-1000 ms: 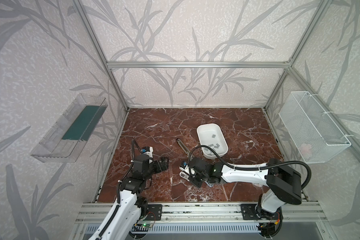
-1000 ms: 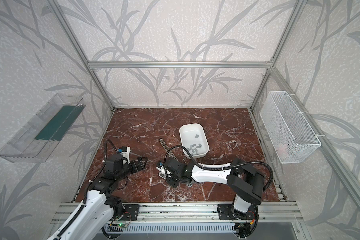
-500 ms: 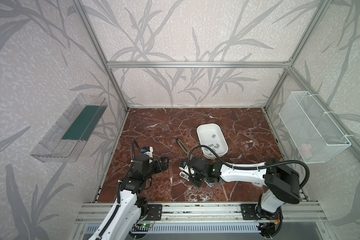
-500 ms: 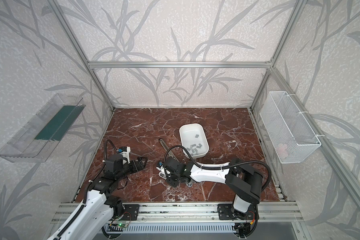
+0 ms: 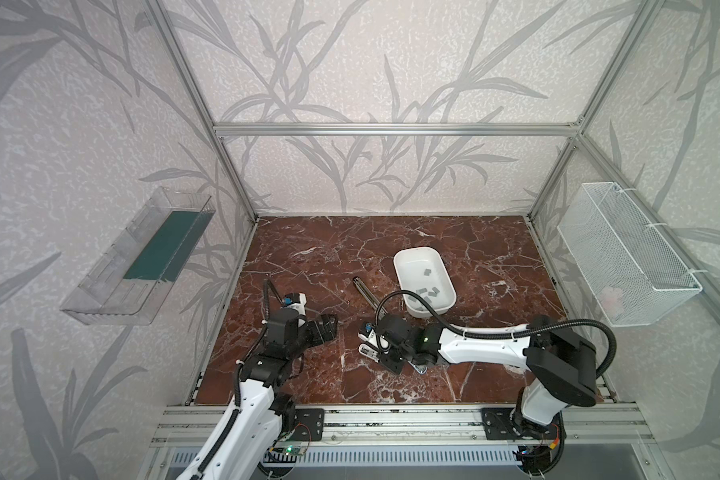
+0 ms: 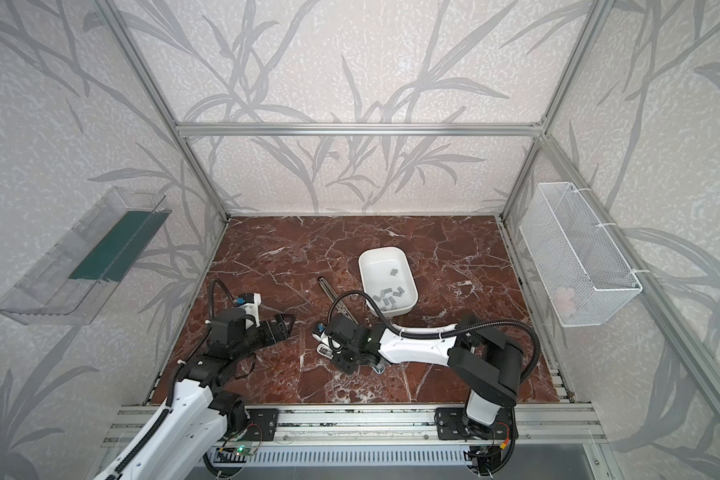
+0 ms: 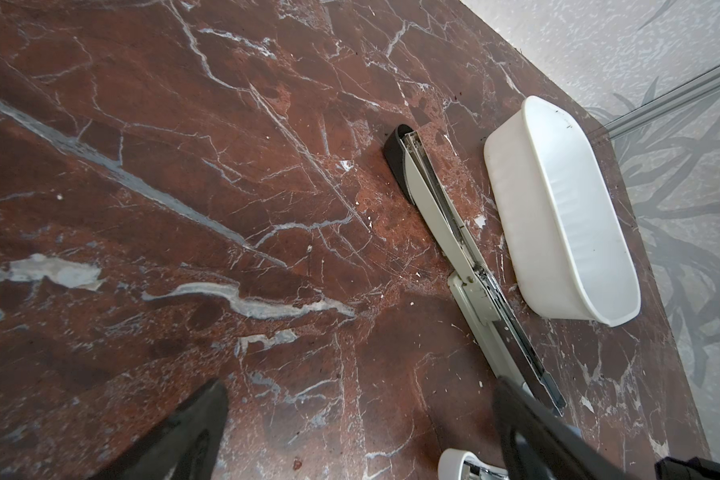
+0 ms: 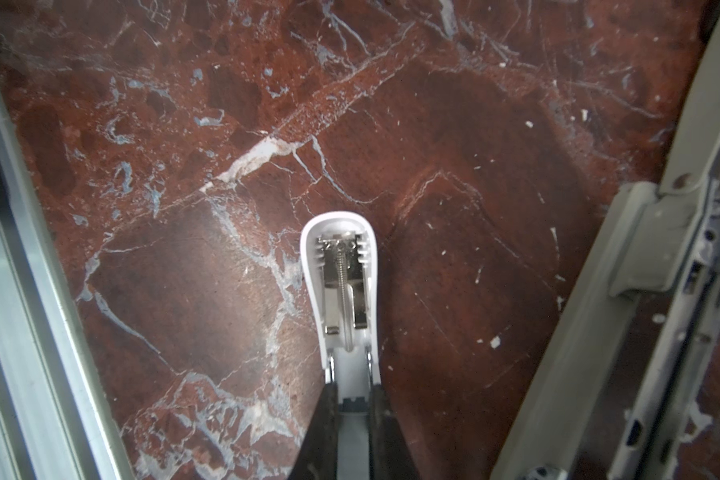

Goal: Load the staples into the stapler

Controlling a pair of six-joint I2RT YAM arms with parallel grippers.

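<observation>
Marble table (image 5: 308,257), and nothing's budged from a second ago in both top views: staples (image 5: 427,293) sit in the white tray (image 5: 416,250), just beside the flipped-open stapler (image 5: 364,291). The right gripper (image 5: 380,353) is hard to make out under its wrist. Left wrist: left gripper (image 7: 360,386) spread wide, tray wall hides the staples. Right wrist: right gripper pinched onto the stapler lid (image 8: 341,282).

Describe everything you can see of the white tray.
The white tray is a shallow, rounded-rectangular tub, plastic-looking, glossy, open-topped and upright on the red marble table. It stands close beside the opened stapler; whether they touch is unclear. Grey staples lie inside, most heaped at its near end, one apart.
</observation>
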